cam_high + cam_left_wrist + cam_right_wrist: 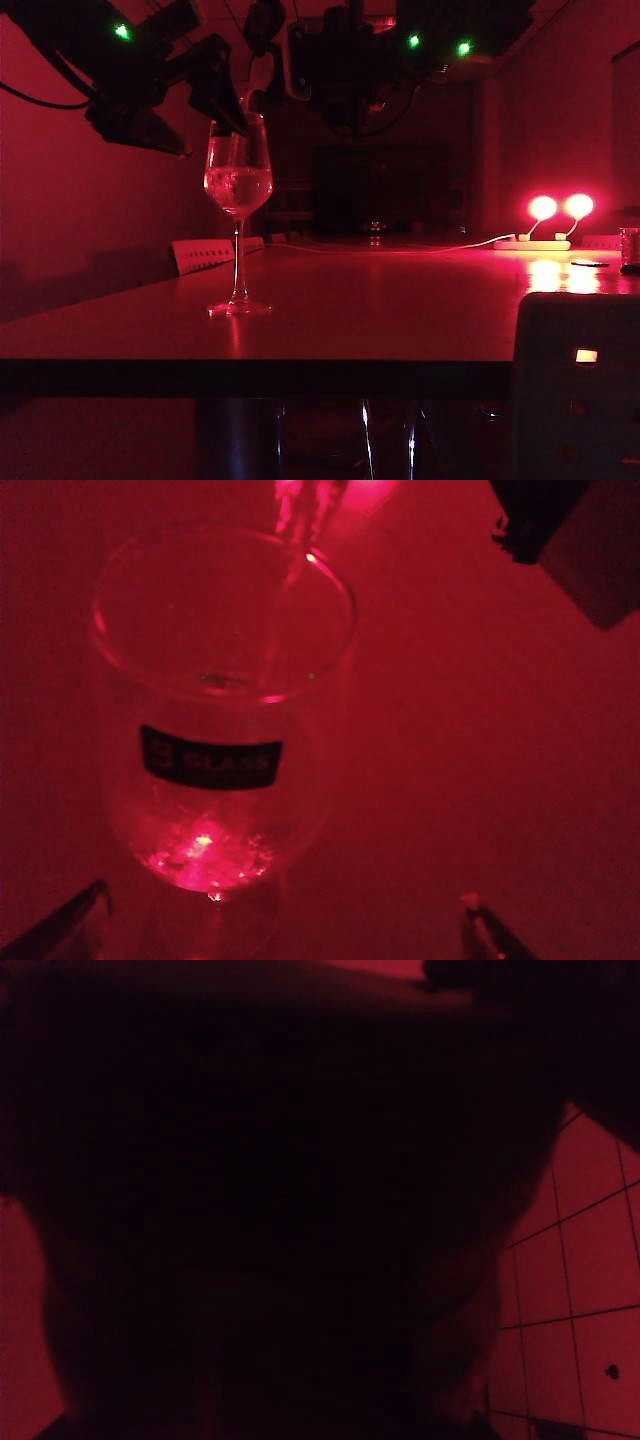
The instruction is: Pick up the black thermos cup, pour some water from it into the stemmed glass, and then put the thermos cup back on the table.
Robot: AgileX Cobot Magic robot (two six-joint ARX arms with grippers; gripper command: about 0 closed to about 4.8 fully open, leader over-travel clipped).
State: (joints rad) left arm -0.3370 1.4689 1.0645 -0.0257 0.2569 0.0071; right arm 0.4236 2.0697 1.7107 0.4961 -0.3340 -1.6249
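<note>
The stemmed glass (238, 180) stands on the table (400, 310), left of centre, partly filled with water. In the left wrist view the stemmed glass (220, 700) shows from above, with a dark label and a thin stream of water (300, 520) falling into its bowl. My left gripper (285, 925) is open, one fingertip on each side of the glass and apart from it. The black thermos cup (310, 60) hangs tipped above the glass, my right gripper (345, 80) shut on it. The thermos cup (280, 1210) fills the right wrist view as a dark mass that hides the fingers.
Two glowing lamps (560, 207) sit on a power strip (530, 244) at the back right. A pale perforated piece (205, 255) lies behind the glass. A small tumbler (629, 248) stands at the far right. A dark chair back rises at the front right corner.
</note>
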